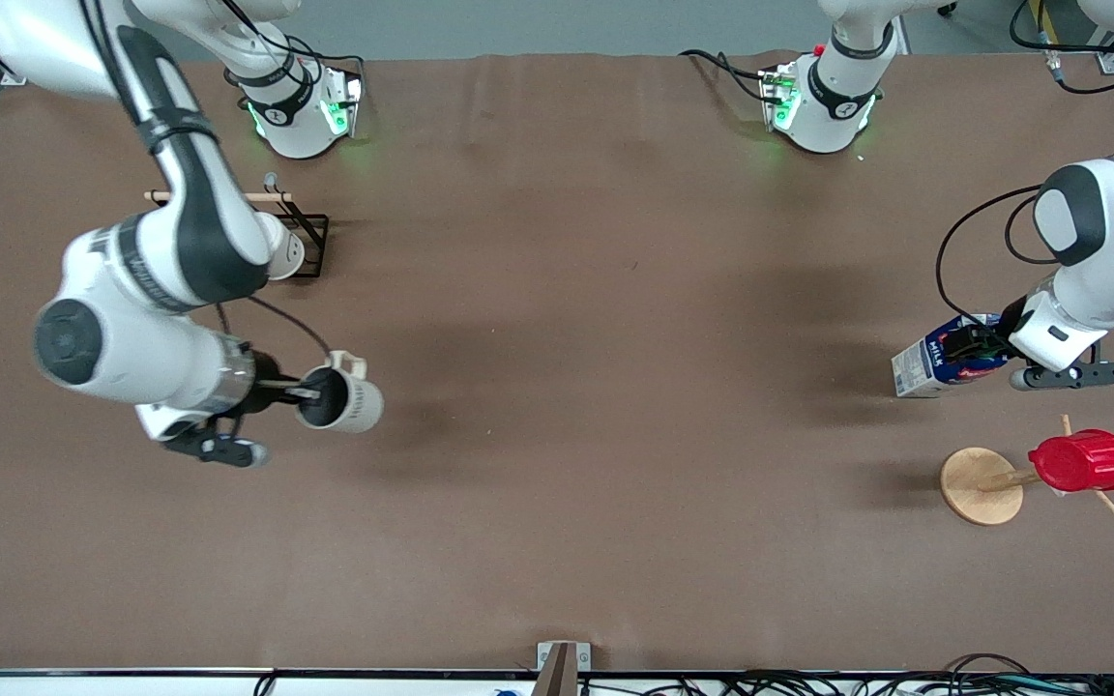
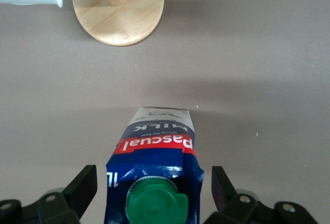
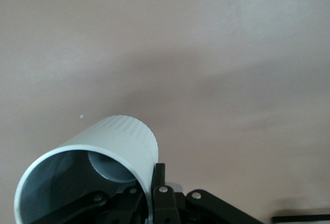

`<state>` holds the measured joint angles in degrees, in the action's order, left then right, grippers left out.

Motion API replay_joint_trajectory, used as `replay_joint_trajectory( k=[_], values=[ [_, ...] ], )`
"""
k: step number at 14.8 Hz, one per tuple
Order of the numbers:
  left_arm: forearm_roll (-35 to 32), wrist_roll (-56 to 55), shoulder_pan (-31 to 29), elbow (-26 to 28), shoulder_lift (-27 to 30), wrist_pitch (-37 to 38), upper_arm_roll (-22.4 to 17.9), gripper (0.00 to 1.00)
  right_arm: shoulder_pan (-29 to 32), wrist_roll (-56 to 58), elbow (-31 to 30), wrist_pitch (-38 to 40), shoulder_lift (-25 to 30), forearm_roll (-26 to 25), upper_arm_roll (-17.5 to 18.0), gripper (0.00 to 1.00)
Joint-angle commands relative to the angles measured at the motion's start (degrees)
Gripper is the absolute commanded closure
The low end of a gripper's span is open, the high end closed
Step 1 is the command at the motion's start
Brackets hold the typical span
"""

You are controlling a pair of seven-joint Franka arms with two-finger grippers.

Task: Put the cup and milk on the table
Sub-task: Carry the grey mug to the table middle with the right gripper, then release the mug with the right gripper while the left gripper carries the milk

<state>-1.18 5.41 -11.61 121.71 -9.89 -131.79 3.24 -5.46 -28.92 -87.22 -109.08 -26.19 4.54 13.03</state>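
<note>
My right tool [image 1: 310, 391], lower left, pinches the stiff, breakable cup [image 1: 342, 398] by its rim; my left tool [image 1: 978, 346], jaws apart, straddles the light, crushable milk [image 1: 939, 362].

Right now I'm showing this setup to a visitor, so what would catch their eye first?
Probably the right gripper, shut on the wall of a cream cup, holding it upright over the table at the right arm's end. At the left arm's end, the milk carton sits between the left gripper's spread fingers. A bright red cup on a wooden stand lies nearer the front camera.
</note>
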Motion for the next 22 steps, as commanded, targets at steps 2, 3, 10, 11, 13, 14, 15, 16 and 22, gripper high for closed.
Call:
replay_joint_trajectory(
  k=[2,3,10,11,13,14,15,16,22],
  values=[
    [-0.05,0.39,-1.22,1.52,1.10,-0.93,0.28,0.21,-4.12,-17.71,0.38,-4.81,-4.11,-9.09,7.95,1.00],
    [-0.05,0.04,-1.14,1.52,1.10,-0.93,0.28,0.31,-4.47,-21.14,0.38,-7.00,-5.87,-10.67,10.41,1.00],
    [-0.05,-2.50,-0.61,-0.58,4.17,3.98,2.11,0.62,-12.46,-34.70,0.21,-15.19,-12.30,-17.46,12.72,1.00],
    [-0.05,-3.82,-0.87,-1.90,4.52,5.74,4.47,0.62,-13.52,-34.97,0.12,-15.28,-12.56,-17.55,12.72,0.99],
    [-0.14,-7.68,-0.78,-4.01,5.49,8.30,9.92,0.62,-14.84,-34.89,0.03,-16.68,-13.79,-17.81,12.72,0.98],
    [-0.23,-9.70,-0.87,-4.80,5.76,8.48,12.99,0.62,-15.80,-34.89,0.03,-17.12,-14.14,-19.38,12.72,0.98],
    [-0.32,-11.89,-0.78,-5.33,5.76,8.48,16.07,0.62,-15.90,-35.15,-0.06,-17.13,-14.93,-21.39,12.72,0.98],
    [-0.32,-14.18,-0.78,-5.69,5.67,8.48,19.23,0.62,-16.07,-35.24,0.03,-17.39,-15.46,-22.20,12.72,0.97],
    [-4.00,-32.45,-0.26,-8.58,3.39,8.48,35.76,0.62,-16.16,-35.15,-0.32,-19.85,-16.52,-22.64,12.72,0.71]
  ],
)
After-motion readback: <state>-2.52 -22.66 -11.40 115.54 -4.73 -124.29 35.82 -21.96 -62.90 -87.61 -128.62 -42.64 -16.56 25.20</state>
